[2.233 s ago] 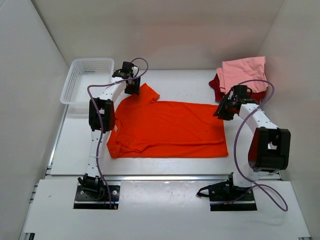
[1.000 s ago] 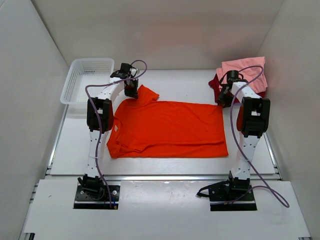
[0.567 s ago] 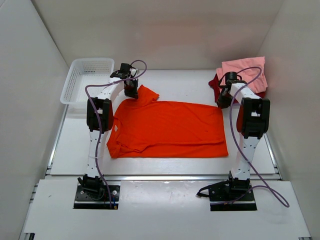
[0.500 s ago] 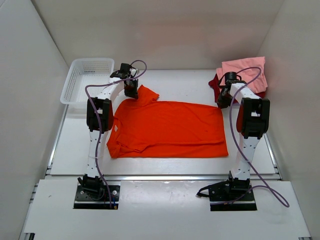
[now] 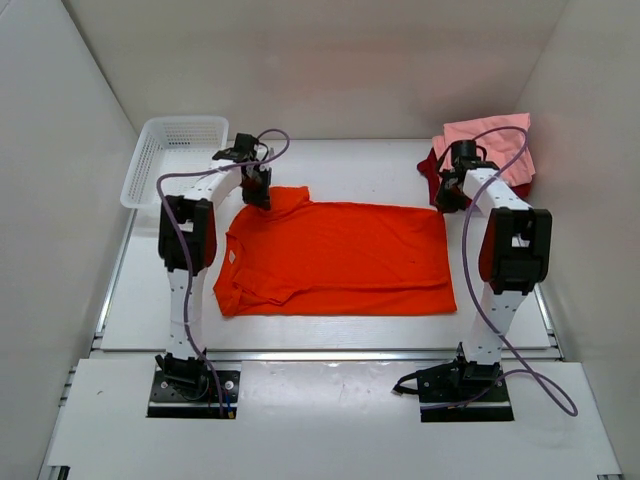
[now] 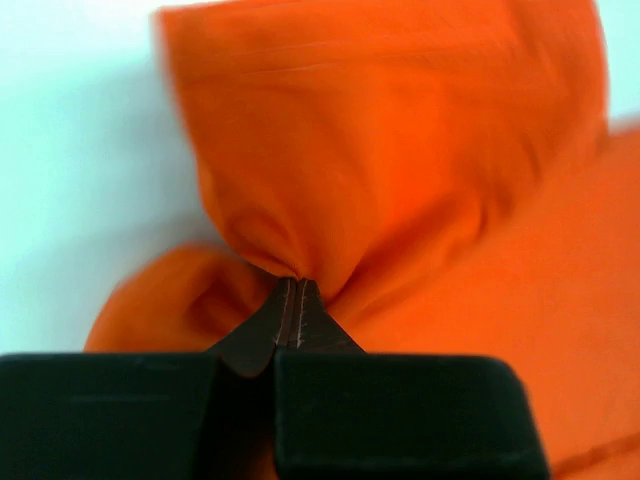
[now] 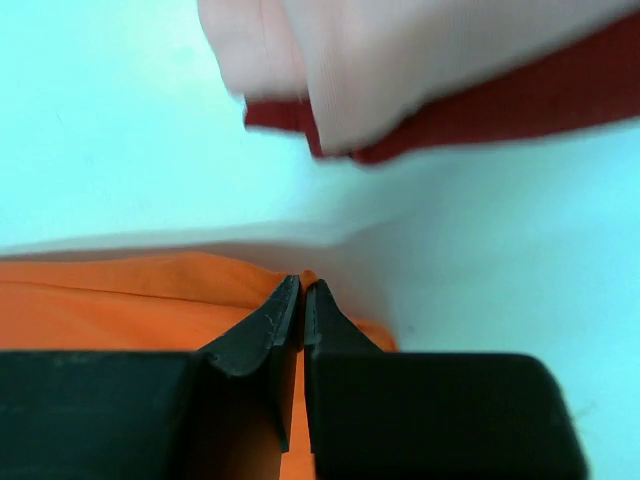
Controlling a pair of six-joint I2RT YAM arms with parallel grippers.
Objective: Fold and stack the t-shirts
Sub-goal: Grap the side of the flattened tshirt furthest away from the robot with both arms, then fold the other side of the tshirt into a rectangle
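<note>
The bright orange t-shirt [image 5: 340,255] lies spread flat mid-table. My left gripper [image 5: 259,196] is shut on its far left sleeve, the cloth bunched at the fingertips [image 6: 290,283]. My right gripper [image 5: 443,202] is shut on the shirt's far right hem corner [image 7: 310,276]. The light pink t-shirt [image 5: 492,143] lies folded on the dark red t-shirt [image 5: 436,172] at the far right corner; both show in the right wrist view, pink [image 7: 420,60] over red [image 7: 520,105].
A white mesh basket [image 5: 170,158] stands at the far left. White walls close in the table on three sides. Purple cables loop off both arms.
The left gripper has drawn the sleeve inward toward the shirt body, so the sleeve sticks out less. The right arm shifted slightly, still at the hem corner.
</note>
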